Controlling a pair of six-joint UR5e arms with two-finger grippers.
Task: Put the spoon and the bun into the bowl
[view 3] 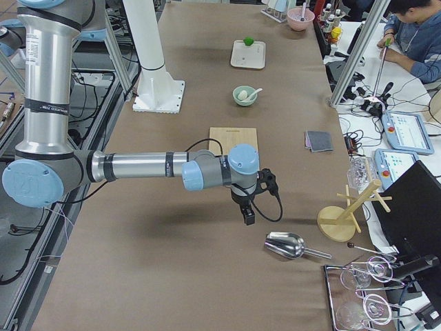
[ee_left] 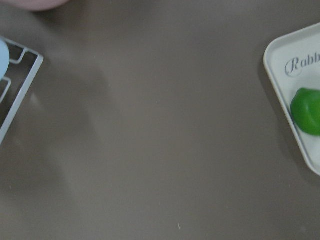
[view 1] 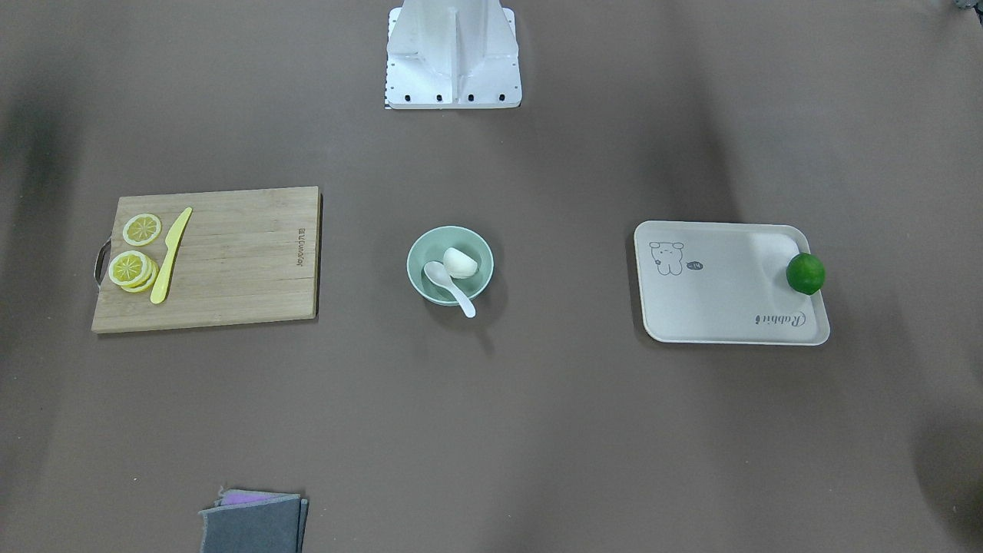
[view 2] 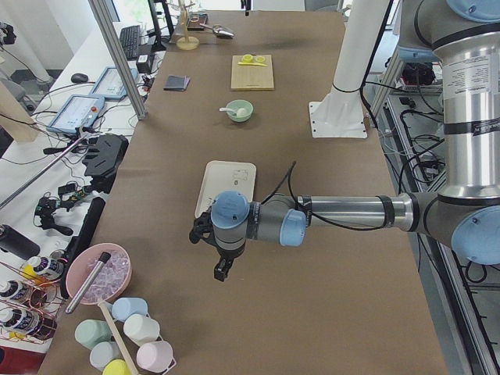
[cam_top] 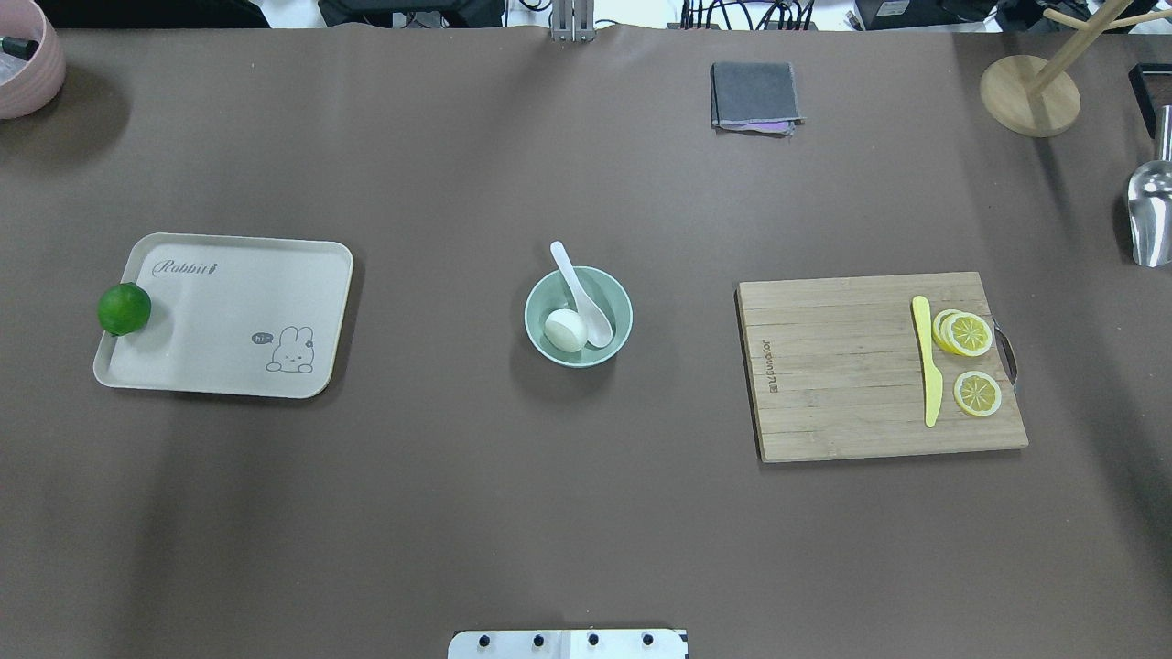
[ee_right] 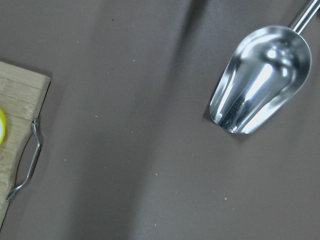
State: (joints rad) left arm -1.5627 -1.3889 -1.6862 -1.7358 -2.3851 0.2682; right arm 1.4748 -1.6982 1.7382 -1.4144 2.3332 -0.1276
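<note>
Brown tabletop [cam_top: 439, 513] bears the mint-green bowl [cam_top: 620, 311] at its middle, holding the bun [cam_top: 565, 329] and the spoon [cam_top: 580, 289], handle over the rim. Left gripper [view 2: 222, 272] and right gripper [view 3: 248, 218] hover near opposite table ends; their opening cannot be told.

Overhead exterior: set high behind the robot, looking forward and down over the whole brown desk [cam_top: 586, 513], with the pale mint-green round bowl [cam_top: 542, 300] at centre, cream rectangular tray [cam_top: 229, 311] at 9 o'clock, bamboo cutting board [cam_top: 842, 384] at 3 o'clock. Front-facing: from the opposite side, steeply down, same three mirrored. Side views: from either desk end, looking along it, far off. Left wrist: close, straight down, sharing tray corner and round green lime [ee_left: 307, 111] at 3 o'clock with overhead. Right wrist: equally close, sharing board corner at 9 o'clock and shiny steel scoop [ee_right: 260, 77] at 2 o'clock with exterior right.
</note>
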